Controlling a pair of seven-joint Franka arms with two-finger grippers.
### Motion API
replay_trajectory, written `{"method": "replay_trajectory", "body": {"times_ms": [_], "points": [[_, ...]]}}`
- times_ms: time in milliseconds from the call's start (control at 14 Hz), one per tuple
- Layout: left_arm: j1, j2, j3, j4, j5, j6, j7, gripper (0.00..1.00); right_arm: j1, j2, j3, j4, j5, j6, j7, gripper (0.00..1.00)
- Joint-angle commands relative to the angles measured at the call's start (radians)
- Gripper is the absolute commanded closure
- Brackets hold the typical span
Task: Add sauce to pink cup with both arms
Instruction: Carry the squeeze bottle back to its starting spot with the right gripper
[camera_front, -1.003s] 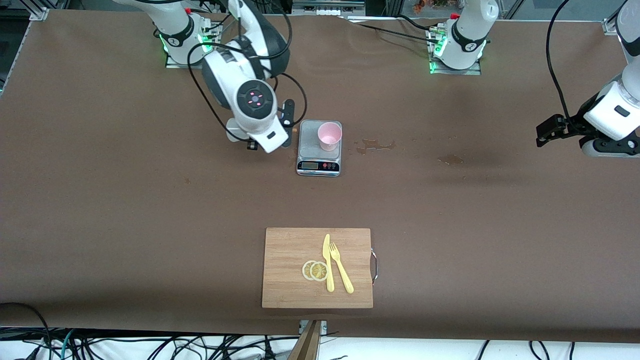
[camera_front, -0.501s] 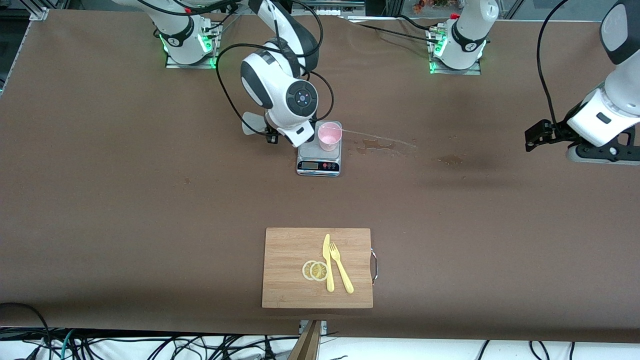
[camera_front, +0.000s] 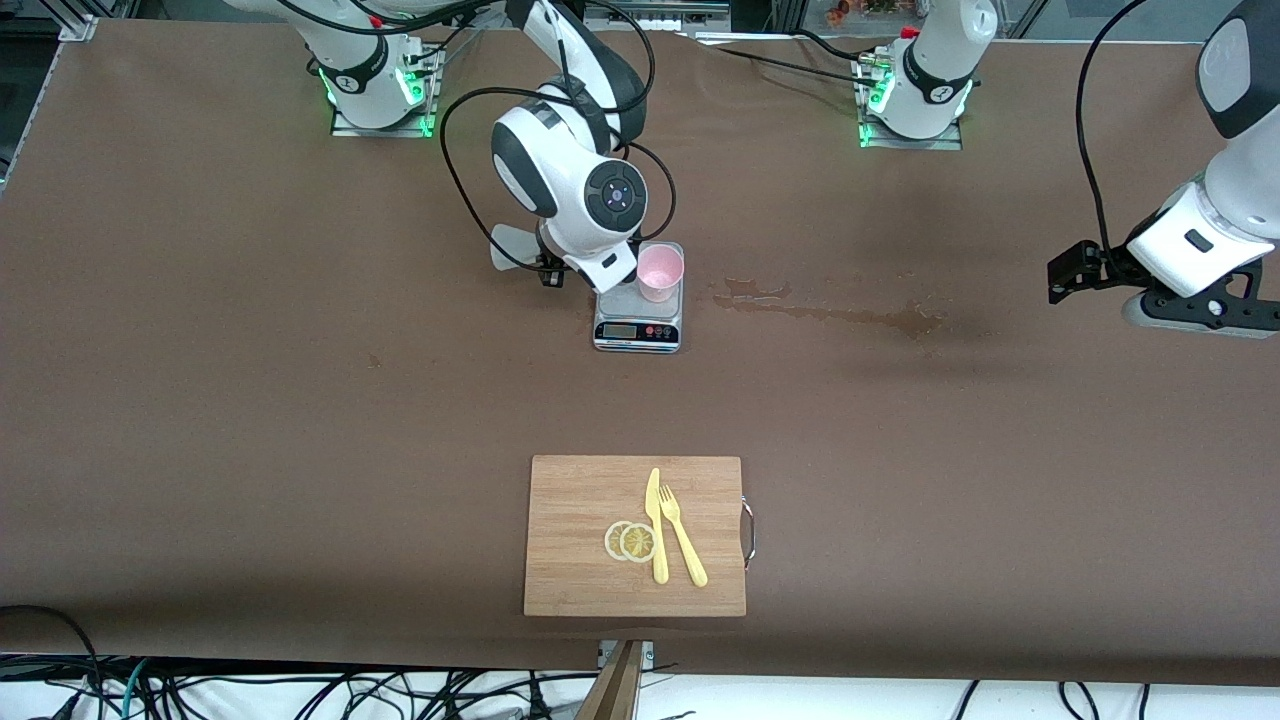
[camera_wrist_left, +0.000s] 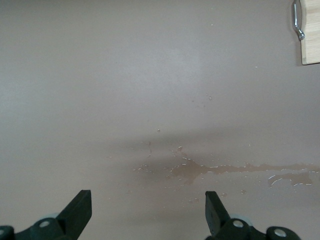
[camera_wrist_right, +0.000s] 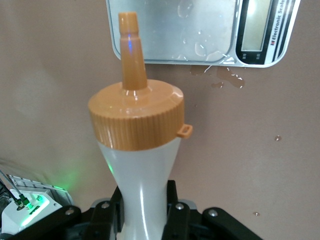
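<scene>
My right gripper (camera_wrist_right: 142, 202) is shut on the sauce (camera_wrist_right: 142, 160), a whitish squeeze bottle whose waist is pinched in between the fingers. Its orange nozzle cap (camera_wrist_right: 135, 112) points at the grey scale (camera_wrist_right: 200, 30). In the front view the right arm's hand (camera_front: 590, 215) hides most of the bottle and hangs right beside the pink cup (camera_front: 660, 272), which stands upright on the scale (camera_front: 637, 322). My left gripper (camera_front: 1062, 278) waits open over bare table at the left arm's end; its fingers (camera_wrist_left: 80, 210) hold nothing.
A wet streak (camera_front: 830, 313) runs along the table from the scale toward the left arm's end, also under the left gripper as a wet streak (camera_wrist_left: 225, 170). A wooden cutting board (camera_front: 580, 500) with a yellow knife, fork and lemon slices lies nearer the camera.
The right arm swung from beside the scale to the cup's edge. A long wet streak appeared on the table from the cup toward the left arm's end. The left arm shifted slightly.
</scene>
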Motion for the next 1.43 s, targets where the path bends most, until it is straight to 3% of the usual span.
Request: {"method": "replay_trajectory", "body": {"times_ms": [0,358,860,1146,1361], "points": [[0.012,-0.003,0.014,0.001,-0.008,0.000,0.035,0.00,-0.007,0.002,0.003,0.034,-0.014,-0.029,0.011,0.74],[0.035,-0.005,0.014,0.001,-0.008,-0.006,0.033,0.00,-0.059,-0.006,-0.003,0.034,0.008,-0.026,-0.012,0.71],[0.028,-0.011,0.014,0.001,-0.008,-0.008,0.031,0.00,-0.284,-0.084,-0.004,0.008,0.242,-0.011,-0.162,0.69],[0.023,-0.009,0.014,0.001,-0.007,-0.006,0.025,0.00,-0.465,-0.133,-0.006,-0.018,0.403,-0.012,-0.372,0.69],[0.023,-0.006,0.013,0.000,-0.007,-0.006,0.028,0.00,-0.576,-0.168,-0.006,-0.045,0.460,-0.028,-0.546,0.69]]}}
